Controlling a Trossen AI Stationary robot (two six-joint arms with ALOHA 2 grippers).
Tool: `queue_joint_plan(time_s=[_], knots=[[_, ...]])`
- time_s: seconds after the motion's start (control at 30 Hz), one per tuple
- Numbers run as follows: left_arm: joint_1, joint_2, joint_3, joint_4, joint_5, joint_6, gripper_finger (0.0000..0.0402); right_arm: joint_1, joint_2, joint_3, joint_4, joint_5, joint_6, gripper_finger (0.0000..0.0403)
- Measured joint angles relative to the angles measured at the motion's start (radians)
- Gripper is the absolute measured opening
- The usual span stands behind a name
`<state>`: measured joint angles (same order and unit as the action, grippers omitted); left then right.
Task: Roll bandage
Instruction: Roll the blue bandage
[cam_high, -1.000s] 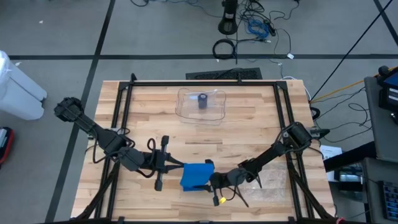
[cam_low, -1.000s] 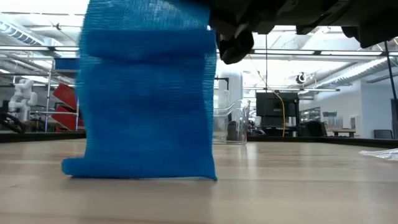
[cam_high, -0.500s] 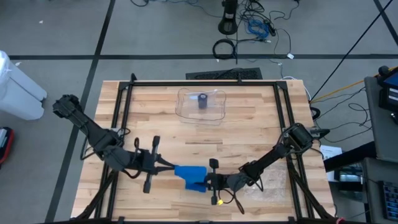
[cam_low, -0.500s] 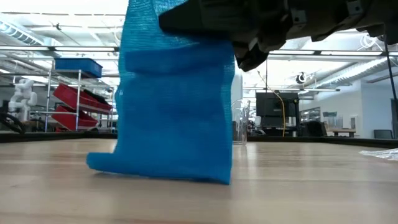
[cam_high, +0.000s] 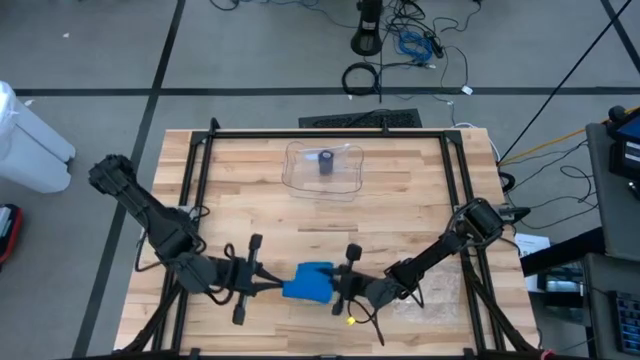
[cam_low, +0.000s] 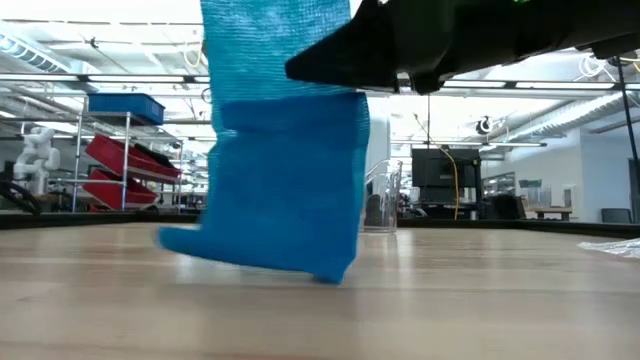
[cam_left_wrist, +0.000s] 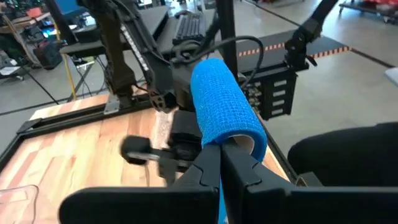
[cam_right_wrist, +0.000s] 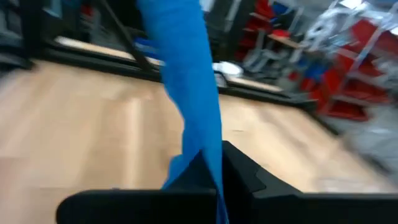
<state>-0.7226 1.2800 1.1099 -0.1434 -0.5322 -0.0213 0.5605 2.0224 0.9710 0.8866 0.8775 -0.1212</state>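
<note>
The blue bandage (cam_high: 308, 283) hangs between my two grippers near the table's front edge. Its rolled part (cam_left_wrist: 221, 93) is a blue tube with a pale core, held up by my left gripper (cam_left_wrist: 221, 165), which is shut on it. A loose strip (cam_right_wrist: 186, 74) runs from the roll into my right gripper (cam_right_wrist: 211, 165), also shut on it. In the low view the loose sheet (cam_low: 285, 150) hangs down, its lower corner (cam_low: 325, 272) at the tabletop. From above, my left gripper (cam_high: 272, 287) is left of the bandage and my right gripper (cam_high: 335, 287) right of it. My left gripper pinches the rim of the roll's near, open end (cam_left_wrist: 214, 142) between its two fingers. The fingers come about level from the table's left, and the roll reaches on beyond them, lifted clear of the table. My right gripper pinches the loose strip (cam_right_wrist: 208, 146) between its two fingers, coming about level from the table's right. The strip runs up and away from the fingers toward the roll. One layer or several, I cannot tell.
A clear plastic container (cam_high: 325, 165) with a small dark roll in it stands at the far middle of the table. Crumpled clear plastic (cam_low: 610, 247) lies at the right. Black frame rails (cam_high: 195, 200) run along both sides of the table.
My left gripper has carried the roll toward the table's near edge. My right gripper has moved toward the table's far side and turned about its wrist. The hanging sheet has twisted and looks narrower from above, its lower left part lifting off the wood.
</note>
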Motion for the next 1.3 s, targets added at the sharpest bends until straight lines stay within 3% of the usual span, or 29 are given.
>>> queue_joint_plan(time_s=[0.43, 0.63, 0.77, 1.0, 1.3], knots=[[-0.088, 0.144, 0.0, -0.005, 0.001, -0.08, 0.0, 0.021, -0.084, -0.001, 0.082, 0.303, -0.482, 0.0], [-0.115, 0.174, -0.021, -0.007, -0.009, -0.135, 0.0, 0.046, -0.197, -0.001, 0.061, 0.295, -0.599, 0.0], [-0.113, 0.193, -0.039, -0.032, -0.021, -0.184, 0.0, 0.057, -0.247, -0.001, -0.017, 0.266, -0.595, 0.0], [-0.09, 0.224, -0.058, -0.028, -0.02, -0.21, 0.0, 0.057, -0.279, 0.0, -0.023, 0.149, -0.666, 0.0], [-0.055, 0.232, -0.087, -0.04, -0.019, -0.242, 0.0, 0.105, -0.285, 0.059, -0.025, 0.145, -0.816, 0.0]])
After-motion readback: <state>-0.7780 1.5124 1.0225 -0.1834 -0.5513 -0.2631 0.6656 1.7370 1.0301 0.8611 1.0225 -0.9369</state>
